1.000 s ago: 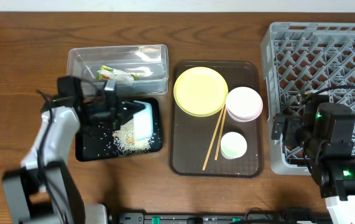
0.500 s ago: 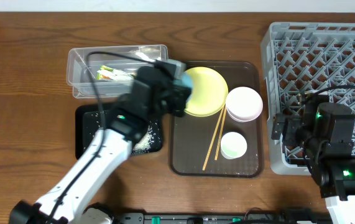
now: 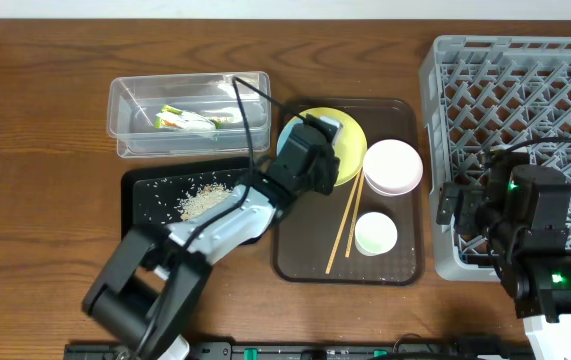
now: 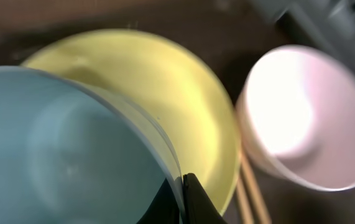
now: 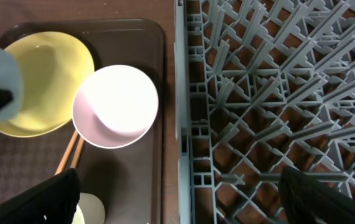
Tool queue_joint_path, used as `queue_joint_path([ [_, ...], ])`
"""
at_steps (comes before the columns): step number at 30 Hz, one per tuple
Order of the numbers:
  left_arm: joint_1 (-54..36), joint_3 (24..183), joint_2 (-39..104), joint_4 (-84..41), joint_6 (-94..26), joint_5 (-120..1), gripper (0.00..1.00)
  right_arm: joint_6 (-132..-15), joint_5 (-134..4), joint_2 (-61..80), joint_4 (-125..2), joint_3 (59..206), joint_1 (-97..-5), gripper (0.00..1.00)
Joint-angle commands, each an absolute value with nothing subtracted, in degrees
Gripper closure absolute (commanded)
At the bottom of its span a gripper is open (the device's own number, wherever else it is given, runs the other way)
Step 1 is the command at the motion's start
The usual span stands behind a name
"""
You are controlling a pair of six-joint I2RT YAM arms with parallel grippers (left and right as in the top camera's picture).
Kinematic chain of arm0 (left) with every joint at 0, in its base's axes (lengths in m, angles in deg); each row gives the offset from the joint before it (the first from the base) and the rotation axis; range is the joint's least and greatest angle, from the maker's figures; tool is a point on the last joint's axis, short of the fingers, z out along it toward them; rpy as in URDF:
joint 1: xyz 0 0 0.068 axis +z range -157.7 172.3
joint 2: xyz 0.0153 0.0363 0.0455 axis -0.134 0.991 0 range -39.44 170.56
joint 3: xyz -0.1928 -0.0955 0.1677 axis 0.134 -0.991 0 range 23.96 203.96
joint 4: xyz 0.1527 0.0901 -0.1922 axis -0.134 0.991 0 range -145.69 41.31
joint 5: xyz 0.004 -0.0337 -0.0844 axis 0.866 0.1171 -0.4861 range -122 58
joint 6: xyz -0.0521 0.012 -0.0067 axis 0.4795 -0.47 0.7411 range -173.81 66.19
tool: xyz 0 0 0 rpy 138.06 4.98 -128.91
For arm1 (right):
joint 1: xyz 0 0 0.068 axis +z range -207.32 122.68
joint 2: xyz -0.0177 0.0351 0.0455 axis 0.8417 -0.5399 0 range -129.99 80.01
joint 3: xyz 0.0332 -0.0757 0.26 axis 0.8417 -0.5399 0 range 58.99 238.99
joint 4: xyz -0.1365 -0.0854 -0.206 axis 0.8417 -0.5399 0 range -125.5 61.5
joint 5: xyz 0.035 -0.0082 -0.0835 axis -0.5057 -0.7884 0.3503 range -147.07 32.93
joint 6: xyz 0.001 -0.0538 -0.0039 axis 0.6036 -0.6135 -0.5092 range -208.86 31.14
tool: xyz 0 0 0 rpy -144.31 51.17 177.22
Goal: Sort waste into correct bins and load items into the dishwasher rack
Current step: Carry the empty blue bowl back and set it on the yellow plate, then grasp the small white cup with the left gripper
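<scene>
While over yellow plate [image 4: 165, 93], left gripper [image 4: 181, 200] on rim of blue bowl [image 4: 59, 155]

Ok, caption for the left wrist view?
Left pincer grips blue bowl by its rim over the yellow plate; pink bowl and chopsticks beside it.

The left claw [image 3: 315, 140] has swung from above the shallow black rectangular tray [image 3: 145, 205] across to the round yellow plate [image 3: 353, 135]. It has carried the light blue bowl [image 4: 59, 149] along, pinched by its rim. The heap of white rice-like scraps [image 3: 203, 200] in the tray now lies uncovered.
</scene>
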State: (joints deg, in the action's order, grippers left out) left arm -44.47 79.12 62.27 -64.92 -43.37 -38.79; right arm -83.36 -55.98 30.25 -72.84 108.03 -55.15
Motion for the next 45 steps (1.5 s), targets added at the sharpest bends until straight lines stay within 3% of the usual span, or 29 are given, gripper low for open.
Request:
queue_joint_path([
  [1, -44.5, 80.0, 63.2, -65.2, -44.4, -37.3, 0.94, -82.9, -56.0, 30.5, -72.9, 108.9, -54.7, 0.01],
  [6, -44.4, 80.0, 63.2, -65.1, -44.3, -37.4, 0.83, -82.9, -56.0, 30.5, -72.9, 108.9, -54.7, 0.01],
  [7, -44.5, 80.0, 63.2, -65.1, -44.3, -37.6, 0.71, -82.9, -56.0, 30.5, -72.9, 108.9, -54.7, 0.01],
  [12, -44.4, 80.0, 62.5, -62.8, -44.3, -38.9, 0.33, -82.9, -56.0, 30.5, -72.9, 108.9, -54.7, 0.01],
  [14, -44.4, 80.0, 61.3, -59.7, -44.3, -38.9, 0.25, -82.9, -56.0, 30.5, -72.9, 108.9, -54.7, 0.01],
  [21, -44.4, 80.0, 51.3, -46.0, -44.1, -38.9, 0.2, -82.9, -56.0, 30.5, -72.9, 108.9, -54.7, 0.01],
  [22, -44.4, 80.0, 48.8, -43.9, -44.1, -39.0, 0.15, -82.9, -56.0, 30.5, -72.9, 108.9, -54.7, 0.01],
  [29, -44.5, 80.0, 39.4, -38.0, -38.5, -41.7, 0.14, -82.9, -56.0, 30.5, -72.9, 108.9, -54.7, 0.01],
  [33, -44.8, 79.9, 40.7, -38.3, -34.1, -48.5, 0.14, -82.9, -56.0, 30.5, -72.9, 108.9, -54.7, 0.01],
  [40, -50.8, 79.9, 48.1, -39.0, -29.5, -49.5, 0.15, -82.9, -56.0, 30.5, -72.9, 108.9, -54.7, 0.01],
  [45, -55.0, 79.9, 54.3, -39.9, -29.5, -49.3, 0.23, -82.9, -56.0, 30.5, -73.0, 108.9, -54.7, 0.01],
])
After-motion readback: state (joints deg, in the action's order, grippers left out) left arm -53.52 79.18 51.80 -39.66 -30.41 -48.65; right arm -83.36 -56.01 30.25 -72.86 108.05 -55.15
